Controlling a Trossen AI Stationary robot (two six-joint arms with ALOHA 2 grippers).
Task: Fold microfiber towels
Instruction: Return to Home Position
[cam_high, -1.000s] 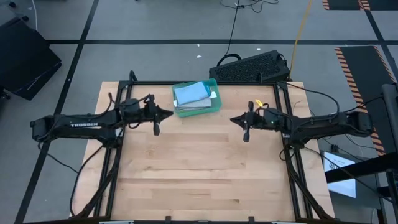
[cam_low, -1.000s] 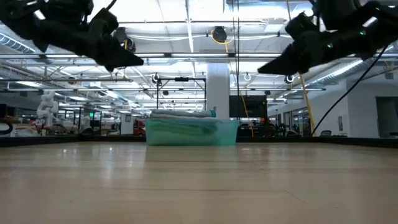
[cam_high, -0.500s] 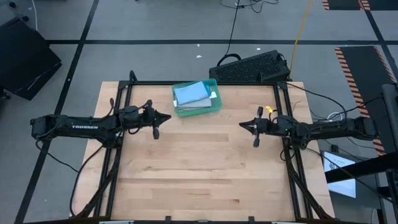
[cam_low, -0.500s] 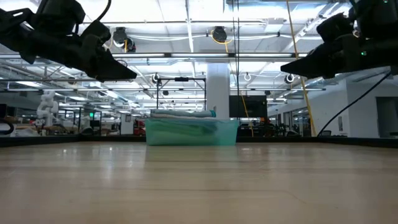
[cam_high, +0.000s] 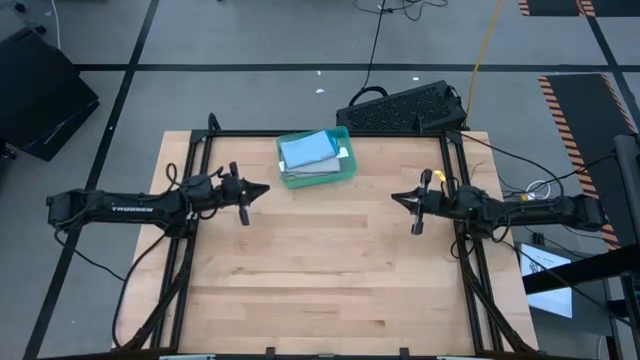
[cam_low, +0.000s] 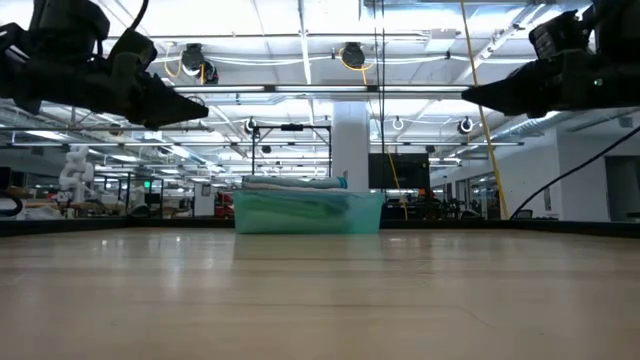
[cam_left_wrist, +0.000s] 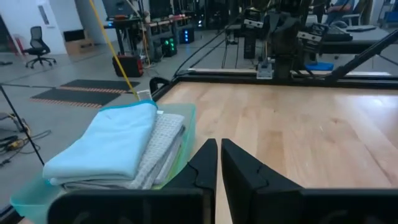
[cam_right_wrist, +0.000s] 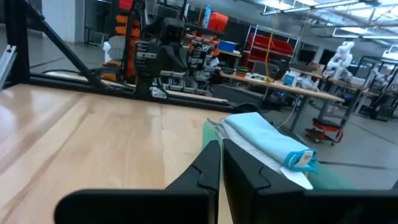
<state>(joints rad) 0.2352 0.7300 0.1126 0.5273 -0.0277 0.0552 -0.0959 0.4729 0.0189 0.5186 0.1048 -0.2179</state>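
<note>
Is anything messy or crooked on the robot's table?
Nothing much. The teal plastic bin sits a little crooked to the far edge of the wooden table. Inside it the stack of folded towels looks fairly tidy, with the light blue towel on top. The left gripper and right gripper hang shut and empty.

The high camera looked down on the whole table (cam_high: 320, 280). The low one sat at table-top height, facing level toward its far edge. The wrist cameras looked low across it from opposite sides. All four shared the tray (cam_low: 308, 213) of towels (cam_left_wrist: 106, 146).
</note>
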